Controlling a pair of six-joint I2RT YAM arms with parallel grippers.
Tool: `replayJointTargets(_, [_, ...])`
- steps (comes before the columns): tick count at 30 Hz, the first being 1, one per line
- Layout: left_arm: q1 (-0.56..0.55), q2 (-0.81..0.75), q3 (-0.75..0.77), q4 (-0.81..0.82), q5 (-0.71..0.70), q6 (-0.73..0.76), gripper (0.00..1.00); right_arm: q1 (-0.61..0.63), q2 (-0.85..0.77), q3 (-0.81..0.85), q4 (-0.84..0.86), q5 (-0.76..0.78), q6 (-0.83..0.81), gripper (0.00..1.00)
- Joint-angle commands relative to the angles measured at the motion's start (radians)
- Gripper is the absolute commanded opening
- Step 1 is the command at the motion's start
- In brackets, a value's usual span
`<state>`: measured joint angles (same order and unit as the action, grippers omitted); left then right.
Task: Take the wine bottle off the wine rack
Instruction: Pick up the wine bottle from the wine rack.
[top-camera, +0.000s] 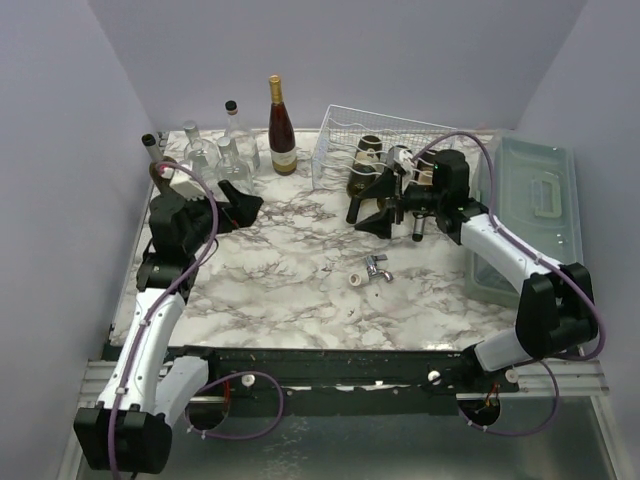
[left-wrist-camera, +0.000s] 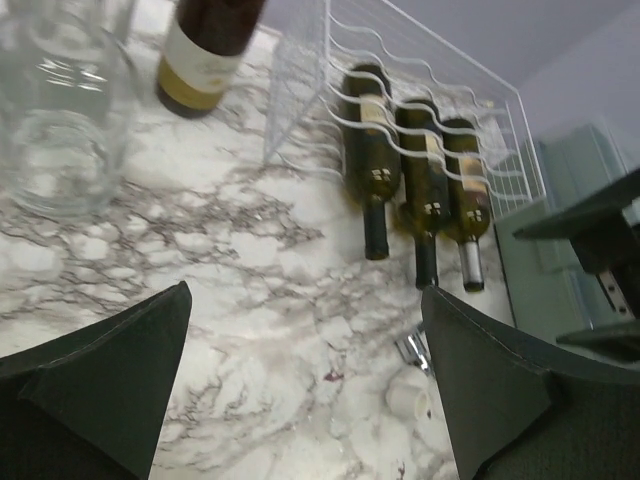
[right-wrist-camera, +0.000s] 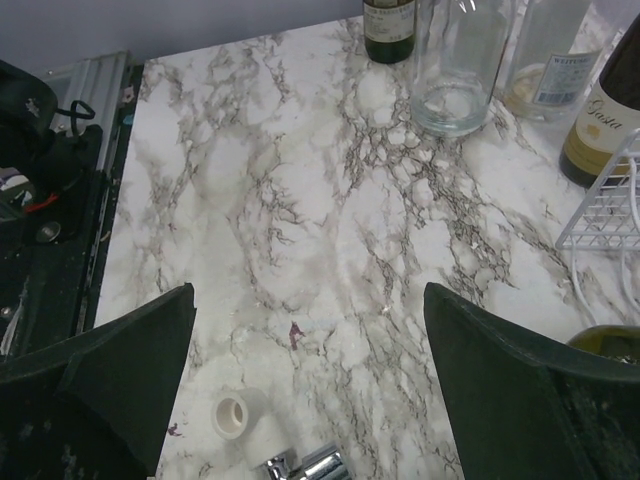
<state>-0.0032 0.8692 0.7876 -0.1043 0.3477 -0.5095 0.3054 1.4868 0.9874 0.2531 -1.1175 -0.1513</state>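
Reach step. Right gripper (right-wrist-camera: 308, 300) near rack (top-camera: 340, 130), left gripper (left-wrist-camera: 305, 295) apart; both fingers spread, empty. Next: clasp one bottle (left-wrist-camera: 425, 185) by its neck, slide out.

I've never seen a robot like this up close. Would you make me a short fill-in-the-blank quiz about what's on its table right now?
1. The white wire wine rack cradles ___ dark bottles lying on their sides.
2. The gold-capped bottle beside the rack stands ___ on the table.
3. The left claw and the right claw are both ___, gripping nothing.

Missing words: three; upright; open.
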Motion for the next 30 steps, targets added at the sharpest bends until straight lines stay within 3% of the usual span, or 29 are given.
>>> replayJointTargets(1, [-0.165, 0.019, 0.036, -0.102, -0.048, 0.061, 0.99, -0.007, -0.053, 0.111, -0.418, 0.038, -0.231, 0.99])
replayJointTargets(4, [-0.254, 0.06, 0.041, -0.103, -0.072, 0.067, 0.99, -0.007, -0.101, 0.141, -0.552, 0.126, -0.266, 0.99])
replayJointTargets(9, [-0.37, 0.167, 0.079, -0.101, -0.094, 0.106, 0.99, -0.006, -0.198, 0.089, -0.57, 0.219, -0.192, 0.99])
replayJointTargets(14, [-0.441, 0.304, 0.15, -0.082, -0.106, 0.142, 0.99, -0.032, -0.313, -0.088, -0.408, 0.238, -0.06, 0.99])
replayJointTargets(18, [-0.472, 0.425, 0.231, -0.08, -0.12, 0.145, 0.99, -0.109, -0.404, -0.244, -0.174, 0.226, 0.108, 0.99])
replayJointTargets(23, [-0.498, 0.528, 0.308, -0.082, -0.134, 0.145, 0.99, -0.129, -0.374, -0.236, -0.129, 0.278, 0.27, 0.99])
replayJointTargets(30, [-0.489, 0.48, 0.313, -0.115, -0.16, 0.223, 0.99, -0.115, -0.268, -0.206, -0.122, 0.285, 0.353, 0.99])
